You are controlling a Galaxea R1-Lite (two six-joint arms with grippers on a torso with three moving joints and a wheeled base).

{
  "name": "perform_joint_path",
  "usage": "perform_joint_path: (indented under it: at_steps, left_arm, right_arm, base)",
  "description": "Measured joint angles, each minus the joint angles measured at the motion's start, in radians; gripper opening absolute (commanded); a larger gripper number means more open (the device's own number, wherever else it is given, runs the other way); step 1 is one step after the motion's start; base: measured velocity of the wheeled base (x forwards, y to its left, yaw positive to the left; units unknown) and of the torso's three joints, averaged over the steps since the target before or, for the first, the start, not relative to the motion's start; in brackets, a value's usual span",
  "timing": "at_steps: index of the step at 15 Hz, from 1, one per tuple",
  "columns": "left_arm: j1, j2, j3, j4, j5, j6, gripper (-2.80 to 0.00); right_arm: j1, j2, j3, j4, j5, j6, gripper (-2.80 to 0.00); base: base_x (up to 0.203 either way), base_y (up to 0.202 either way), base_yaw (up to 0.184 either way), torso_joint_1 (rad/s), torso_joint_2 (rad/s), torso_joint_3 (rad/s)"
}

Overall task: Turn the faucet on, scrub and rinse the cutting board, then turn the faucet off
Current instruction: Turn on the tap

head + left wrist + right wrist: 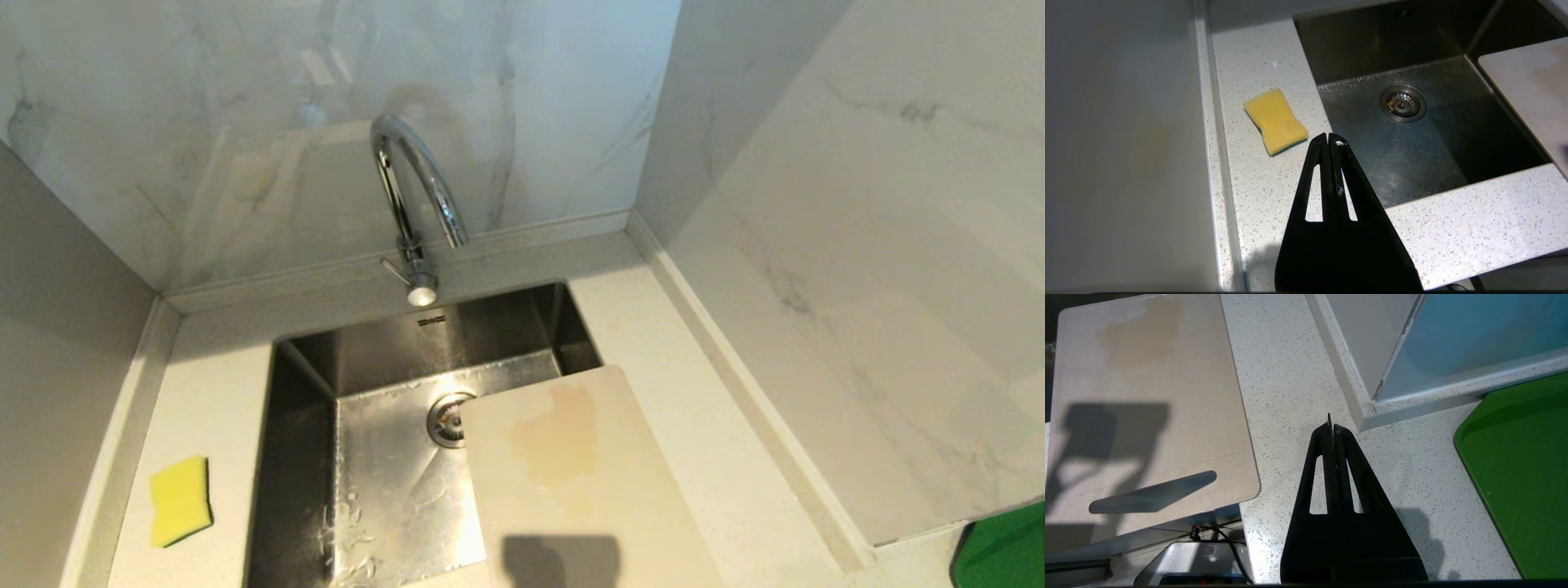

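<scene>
The sink [310, 457] fills the lower middle of the head view, walled in by marble at the back and on the right and by a plain grey wall on the left, so the speckled surface [702, 441] runs only as narrow strips around the basin. The faucet [412, 204] stands at upper centre behind the basin, its lever knob pointing toward the sink. The cutting board [571, 482], tan-stained near its far end, lies at lower centre-right across the sink's right rim, part of it overhanging the basin beside the drain [447, 420]. A yellow sponge [180, 500] sits at lower left on the surface, well apart from the board. A green tray [1004, 547] shows at the lower right corner.

The left gripper [1329, 141] hangs above the near-left sink edge, fingers pressed together, holding nothing. The right gripper [1331, 426] hangs over bare surface between board and tray, fingers likewise closed and empty.
</scene>
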Motion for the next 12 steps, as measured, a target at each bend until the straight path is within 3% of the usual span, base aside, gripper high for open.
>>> perform_joint_path:
  at_steps: [12]
  left_arm:
    - [0.000, 0.000, -0.002, 0.008, -0.001, 0.001, -2.80]
  right_arm:
    - [0.000, 0.000, 0.001, -0.003, 0.000, 0.002, -2.80]
  base:
    - [0.000, 0.000, 0.000, 0.000, 0.00, 0.000]
